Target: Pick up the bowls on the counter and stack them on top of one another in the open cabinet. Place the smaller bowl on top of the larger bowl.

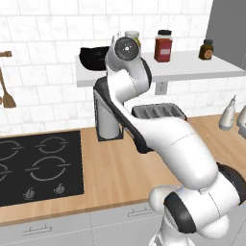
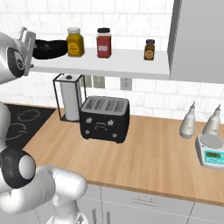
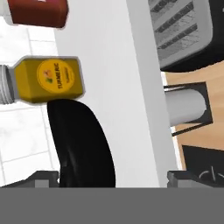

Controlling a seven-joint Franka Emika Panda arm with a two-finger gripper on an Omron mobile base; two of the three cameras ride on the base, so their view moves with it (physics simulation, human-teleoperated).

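Bowl on the shelf

Glossy black bowl (image 3: 81, 144) sits on the white shelf (image 3: 118, 87), just beside a turmeric jar (image 3: 46, 78). Whether it is one bowl or two stacked, I cannot tell. Gripper (image 3: 113, 177) jaws stand spread wide, holding nothing.

Arm (image 1: 168, 139): glossy white rounded shells, bulbous links, dark grey/black bands at joints. Round grey disc cap with concentric rings on the joint nearest the shelf (image 1: 202, 69). Gripper (image 3: 113, 177): two small grey blocky fingertips (image 3: 43, 177); finer surface detail too blurry to tell.
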